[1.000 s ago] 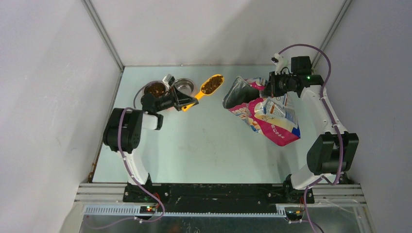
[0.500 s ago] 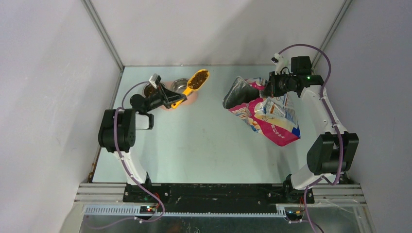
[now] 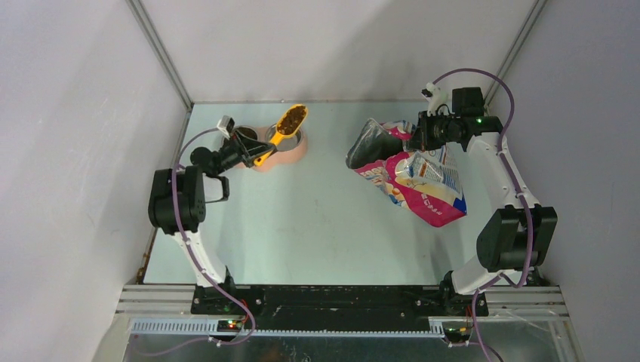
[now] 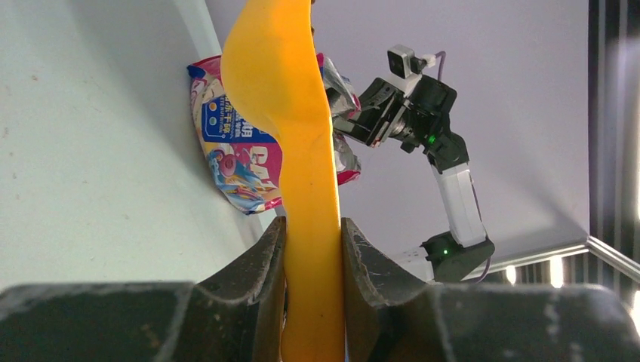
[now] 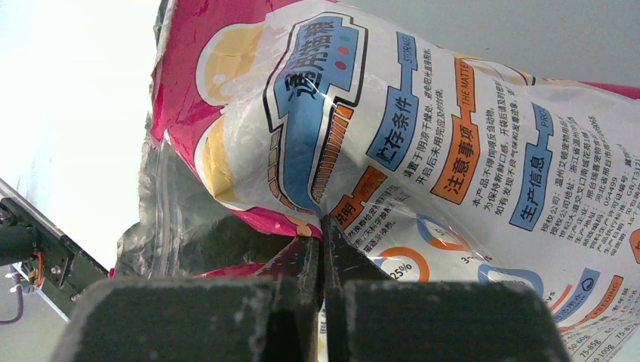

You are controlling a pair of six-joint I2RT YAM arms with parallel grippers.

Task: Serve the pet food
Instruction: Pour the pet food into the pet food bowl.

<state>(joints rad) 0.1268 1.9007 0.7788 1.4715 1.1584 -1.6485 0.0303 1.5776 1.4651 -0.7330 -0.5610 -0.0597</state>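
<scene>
Table: left jaws hold scoop with kibble; right jaws pinch bag.

A robot-lab test cell (plain white walls, aluminium framing)

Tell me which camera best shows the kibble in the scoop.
Top external: it looks down into the scoop, so the brown kibble shows. Left wrist sees the scoop mostly from its orange underside; right wrist shows only the bag.
</scene>
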